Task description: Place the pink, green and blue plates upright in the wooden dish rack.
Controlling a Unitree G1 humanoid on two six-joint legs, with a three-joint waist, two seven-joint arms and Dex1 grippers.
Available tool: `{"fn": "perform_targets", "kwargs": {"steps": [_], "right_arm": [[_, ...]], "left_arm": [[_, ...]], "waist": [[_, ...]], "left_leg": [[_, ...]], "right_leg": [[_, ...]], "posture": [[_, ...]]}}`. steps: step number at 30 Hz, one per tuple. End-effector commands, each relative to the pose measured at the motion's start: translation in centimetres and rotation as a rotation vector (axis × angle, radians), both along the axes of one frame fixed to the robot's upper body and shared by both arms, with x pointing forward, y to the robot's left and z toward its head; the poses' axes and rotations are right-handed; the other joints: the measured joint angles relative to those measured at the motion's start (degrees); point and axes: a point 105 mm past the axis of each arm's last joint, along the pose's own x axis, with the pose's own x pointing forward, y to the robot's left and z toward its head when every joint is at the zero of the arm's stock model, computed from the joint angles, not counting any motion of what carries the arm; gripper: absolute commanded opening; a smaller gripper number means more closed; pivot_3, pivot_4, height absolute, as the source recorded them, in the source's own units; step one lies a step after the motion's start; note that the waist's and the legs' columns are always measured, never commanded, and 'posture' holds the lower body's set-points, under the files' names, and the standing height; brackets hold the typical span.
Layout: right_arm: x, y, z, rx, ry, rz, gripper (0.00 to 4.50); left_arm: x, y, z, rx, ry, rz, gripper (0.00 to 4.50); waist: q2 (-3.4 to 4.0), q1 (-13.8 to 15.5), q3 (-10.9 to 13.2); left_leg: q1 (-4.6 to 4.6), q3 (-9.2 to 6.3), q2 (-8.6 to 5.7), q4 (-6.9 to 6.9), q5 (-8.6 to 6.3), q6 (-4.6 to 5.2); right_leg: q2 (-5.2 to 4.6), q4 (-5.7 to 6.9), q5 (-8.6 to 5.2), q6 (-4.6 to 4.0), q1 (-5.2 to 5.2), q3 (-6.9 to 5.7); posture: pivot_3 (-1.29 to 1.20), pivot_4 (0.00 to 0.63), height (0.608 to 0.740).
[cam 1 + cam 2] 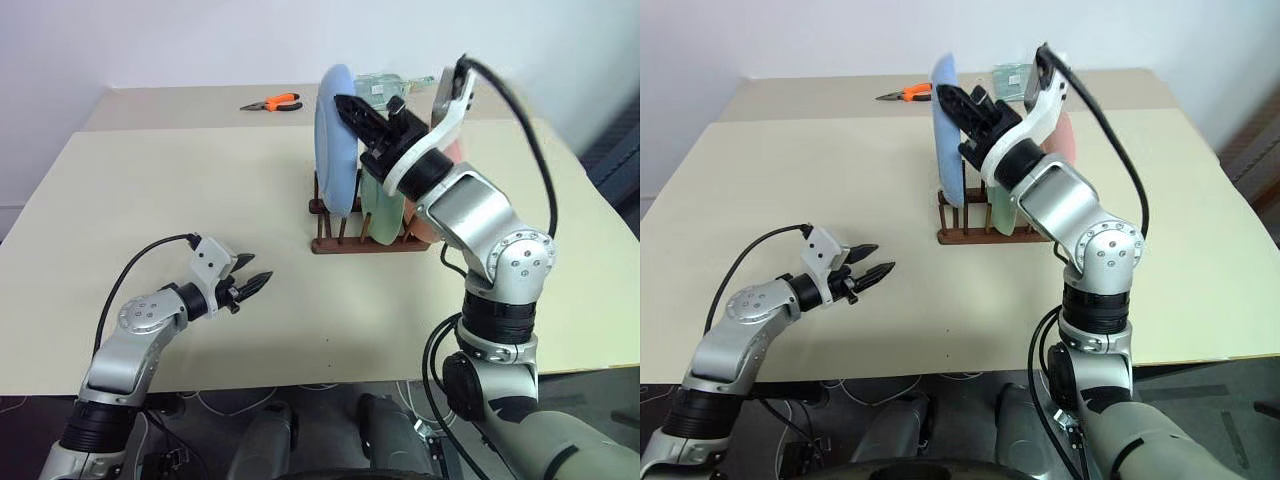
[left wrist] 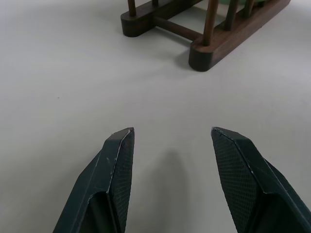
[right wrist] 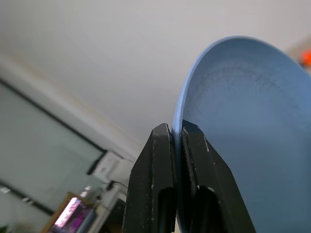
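Observation:
The light blue plate (image 1: 335, 140) is held upright above the left end of the wooden dish rack (image 1: 345, 243), its lower edge not yet down among the pegs. My right gripper (image 1: 350, 108) is shut on its upper rim, seen close in the right wrist view (image 3: 175, 133) with the blue plate (image 3: 243, 121) between the fingers. The mint green plate (image 1: 380, 210) stands upright in the rack beside it. The pink plate (image 1: 1065, 135) shows behind my right arm, mostly hidden. My left gripper (image 1: 255, 282) hovers low over the table left of the rack, open and empty.
Orange-handled pliers (image 1: 272, 102) lie on the far table behind the rack. A small clear packet (image 1: 1008, 75) sits back there too. The beige table (image 1: 150, 190) stretches wide to the left; its front edge runs close under my arms.

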Motion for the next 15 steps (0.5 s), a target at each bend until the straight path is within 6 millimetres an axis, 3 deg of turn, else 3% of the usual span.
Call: {"fn": "perform_targets", "kwargs": {"steps": [1, 3, 4, 7, 10, 12, 15], "right_arm": [[0.7, -0.4, 0.5, 0.012, -0.009, -0.04, 0.92], [0.9, -0.6, 0.9, -0.017, -0.043, -0.068, 1.88], [0.6, -1.0, 2.2, -0.074, -0.148, -0.099, 2.36], [-1.6, -2.1, 5.6, -0.257, -0.49, -0.152, 2.36], [-4.5, -3.7, 6.8, -0.383, -0.732, -0.126, 2.36], [-6.6, -7.2, 6.4, -0.406, -0.782, -0.094, 2.36], [-6.9, -12.6, 3.6, -0.619, -0.7, -0.211, 2.36]], "left_arm": [[0.1, -0.2, 1.3, 0.001, -0.057, -0.008, 2.57], [0.1, -0.2, 1.3, 0.001, -0.057, -0.007, 2.57], [0.0, -0.2, 1.3, 0.0, -0.057, -0.007, 2.57], [-0.1, -0.3, 1.2, 0.004, -0.056, -0.005, 2.57], [-0.1, -0.4, 1.0, 0.008, -0.055, -0.002, 2.57], [-0.1, -0.2, 0.8, 0.022, -0.062, 0.008, 2.57], [0.7, 0.8, 0.6, 0.049, -0.09, 0.067, 2.57]], "waist": [[0.0, 0.0, 0.0], [0.0, -0.01, 0.0], [0.0, -0.01, 0.0], [0.02, 0.3, 0.02], [-0.07, 0.26, -0.03], [-0.32, 0.41, -0.18], [-0.44, 1.19, -0.24]], "left_leg": [[0.0, 0.01, 0.0, 0.0, 0.0, 0.0], [0.0, 0.02, 0.0, -0.03, 0.0, 0.0], [0.0, 0.02, 0.0, -0.03, 0.0, 0.0], [-0.07, 0.07, -0.02, -0.02, 0.01, 0.0], [-0.06, 0.07, -0.02, -0.08, 0.0, 0.0], [-0.02, 0.06, 0.0, -0.23, 0.0, 0.0], [-0.01, -0.02, -0.01, -0.27, 0.0, 0.01]], "right_leg": [[0.0, 0.0, 0.0, 0.0, -0.01, 0.0], [0.0, 0.0, 0.02, 0.03, -0.01, 0.0], [0.0, 0.0, 0.02, 0.04, -0.02, 0.0], [-0.01, -0.02, 0.04, 0.08, -0.07, 0.0], [-0.01, -0.12, 0.03, 0.14, -0.01, -0.02], [-0.02, -0.23, 0.02, 0.17, 0.04, -0.03], [-0.09, -0.33, -0.04, 0.22, 0.17, -0.09]], "posture": [[0.0, 0.15, 0.74], [0.0, 0.15, 0.74], [0.0, 0.15, 0.74], [0.0, 0.15, 0.74], [0.0, 0.15, 0.74], [0.0, 0.15, 0.74], [0.0, 0.15, 0.74]]}}
